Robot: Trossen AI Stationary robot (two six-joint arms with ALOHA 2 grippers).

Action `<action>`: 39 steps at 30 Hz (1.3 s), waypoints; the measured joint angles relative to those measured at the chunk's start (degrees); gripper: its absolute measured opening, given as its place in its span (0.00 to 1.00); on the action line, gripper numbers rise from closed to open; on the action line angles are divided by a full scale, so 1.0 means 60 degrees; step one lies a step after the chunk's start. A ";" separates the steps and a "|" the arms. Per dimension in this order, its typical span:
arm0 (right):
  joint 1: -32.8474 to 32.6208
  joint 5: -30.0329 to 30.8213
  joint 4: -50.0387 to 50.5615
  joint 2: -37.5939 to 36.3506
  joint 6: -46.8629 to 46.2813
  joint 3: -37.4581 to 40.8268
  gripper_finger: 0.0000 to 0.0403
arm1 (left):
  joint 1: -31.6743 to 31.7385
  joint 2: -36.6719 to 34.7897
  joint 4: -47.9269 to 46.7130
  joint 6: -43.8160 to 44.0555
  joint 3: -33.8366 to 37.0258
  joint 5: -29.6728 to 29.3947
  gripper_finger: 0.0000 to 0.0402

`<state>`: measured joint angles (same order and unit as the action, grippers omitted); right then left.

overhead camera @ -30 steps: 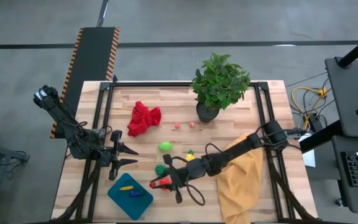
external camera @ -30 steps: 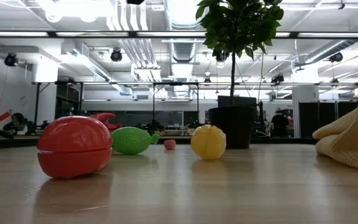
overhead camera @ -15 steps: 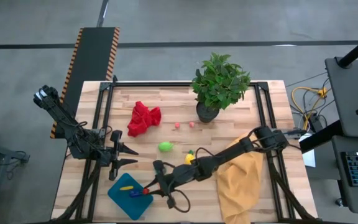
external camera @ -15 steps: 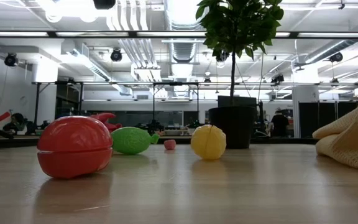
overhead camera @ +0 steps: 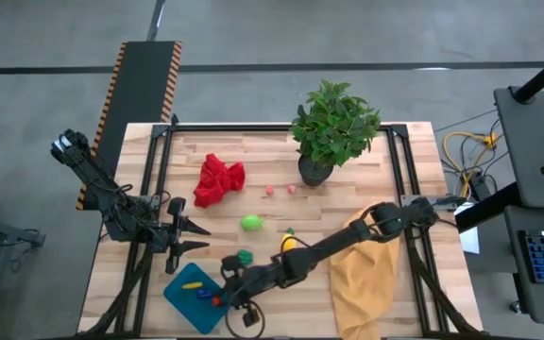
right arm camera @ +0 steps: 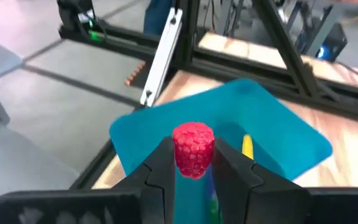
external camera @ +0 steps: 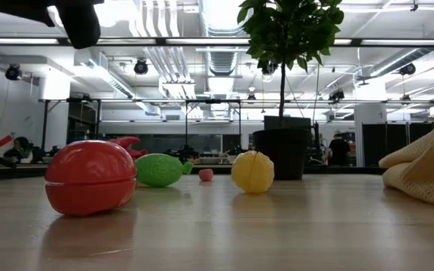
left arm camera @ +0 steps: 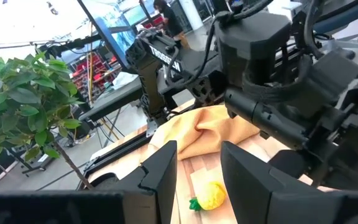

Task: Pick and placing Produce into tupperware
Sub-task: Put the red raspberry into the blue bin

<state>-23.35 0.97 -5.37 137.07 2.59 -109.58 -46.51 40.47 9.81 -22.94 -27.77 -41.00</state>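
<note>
My right gripper reaches across from the table's right and hangs over the right side of the teal tupperware, shut on a red bumpy produce piece. Inside the tupperware lie a yellow piece and a dark blue-purple one. On the wood rest a bright green piece, a dark green piece, a yellow piece and two tiny pink pieces. The low view shows a large red round piece on the table. My left gripper waits open at the table's left. My right gripper pinches the red bumpy piece by its two sides between both fingers. The fingers come slanting down from the table's right. The piece sticks out past the fingertips, lifted clear above the tupperware's floor.
A potted plant stands at the far middle, a red cloth far left of centre, and a mustard-yellow cloth under my right arm on the right. The black frame rails run along the table's sides.
My right gripper has carried the red piece toward the table's left and near edge, from beside the dark green piece to over the tupperware. The dark green piece, earlier next to the gripper, still shows beside it.
</note>
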 joint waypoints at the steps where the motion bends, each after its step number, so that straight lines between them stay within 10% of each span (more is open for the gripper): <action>1: -0.0004 -0.0007 0.0309 0.0000 -0.0001 -0.0139 0.19 | -0.0001 0.0000 0.0001 0.0000 0.0000 -0.0002 0.27; 39: -0.0062 -0.0161 0.0578 0.0274 -0.0682 0.0054 0.19 | 0.0001 0.0000 -0.0008 0.0000 0.0000 -0.0002 0.27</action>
<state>-23.73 0.01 -1.91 138.72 -1.50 -109.25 -46.51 40.47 9.77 -22.94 -27.77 -41.01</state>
